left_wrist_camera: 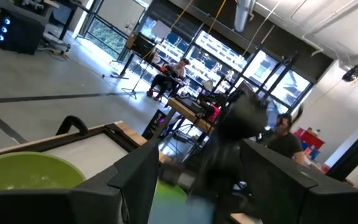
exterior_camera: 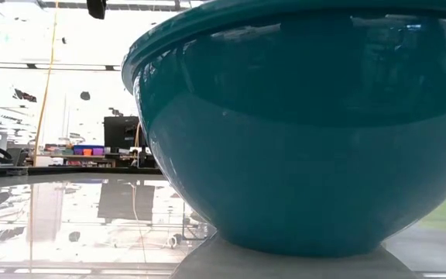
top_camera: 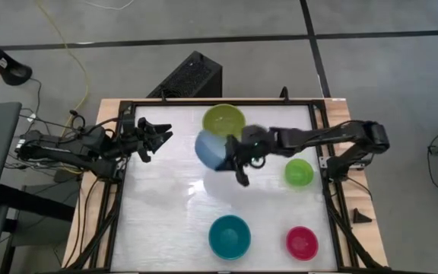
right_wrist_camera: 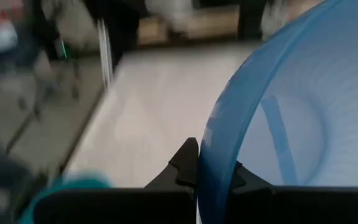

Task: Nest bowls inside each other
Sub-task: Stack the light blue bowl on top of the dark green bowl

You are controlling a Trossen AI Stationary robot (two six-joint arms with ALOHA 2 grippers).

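Light blue bowl (top_camera: 210,148) is pinched at its rim by the right gripper (top_camera: 233,154), probably bound for the olive-green bowl (top_camera: 223,119).

The round teal plastic bowl (exterior_camera: 308,132) looks smooth and glossy; the white tabletop (exterior_camera: 76,225) is mirror-shiny, its edge (top_camera: 105,228) seemingly bare wood.

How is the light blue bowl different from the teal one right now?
The light blue bowl is pinched by its rim in the shut right gripper, beside the olive-green bowl; the teal bowl sits free on the table, near the front edge. The light blue bowl is paler, the teal bowl deeper and greener. From above, the light blue bowl looks tilted, while the teal bowl stands upright. Both are round, plain and empty.
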